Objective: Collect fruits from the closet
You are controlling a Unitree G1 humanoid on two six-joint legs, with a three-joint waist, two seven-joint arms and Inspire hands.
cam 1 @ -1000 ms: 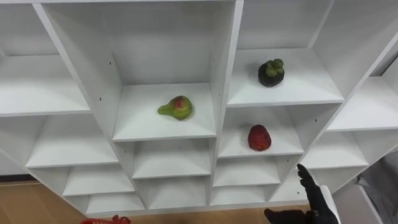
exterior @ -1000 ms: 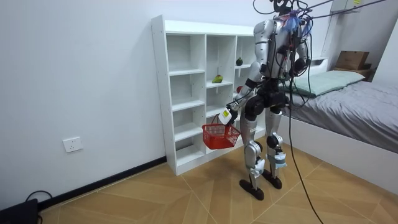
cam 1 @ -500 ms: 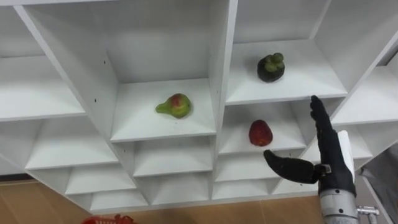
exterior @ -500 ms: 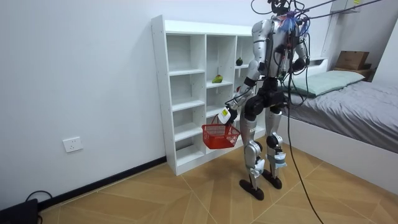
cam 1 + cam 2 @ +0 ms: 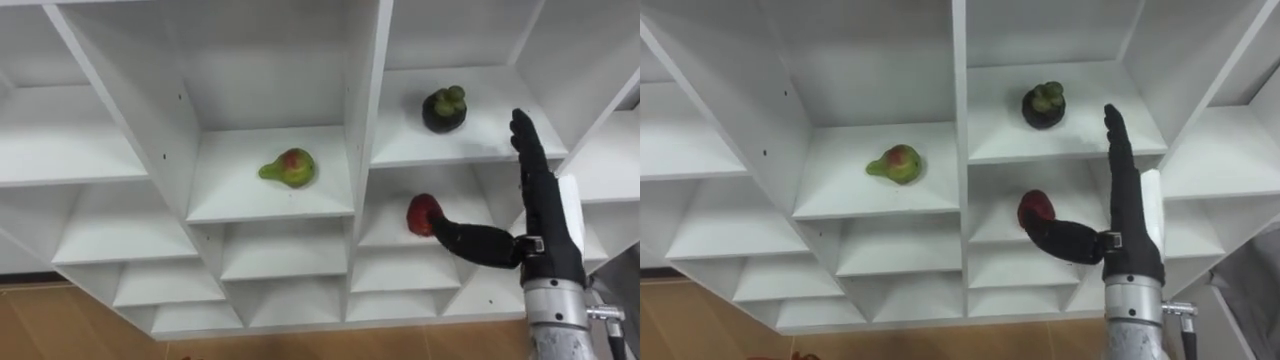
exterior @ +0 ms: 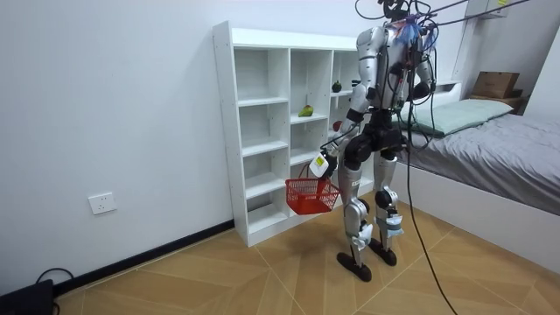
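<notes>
Right hand (image 5: pixel 545 238), fingers straight and together, has its thumb short of the red fruit (image 5: pixel 419 212) in the closet (image 5: pixel 365 120); left hand (image 6: pixel 320 163) grips the red basket (image 6: pixel 311 198).

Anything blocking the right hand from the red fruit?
Nothing visible. The right hand is open in front of the closet, thumb tip short of the red fruit; that compartment has an open front. Left hand holds the red basket.

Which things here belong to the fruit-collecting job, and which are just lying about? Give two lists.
Job: pear, dark fruit, red fruit, white shelves, red basket hanging from the left hand, open right hand in front of the shelves.
Lying about: bed, cardboard box, wall socket.
</notes>
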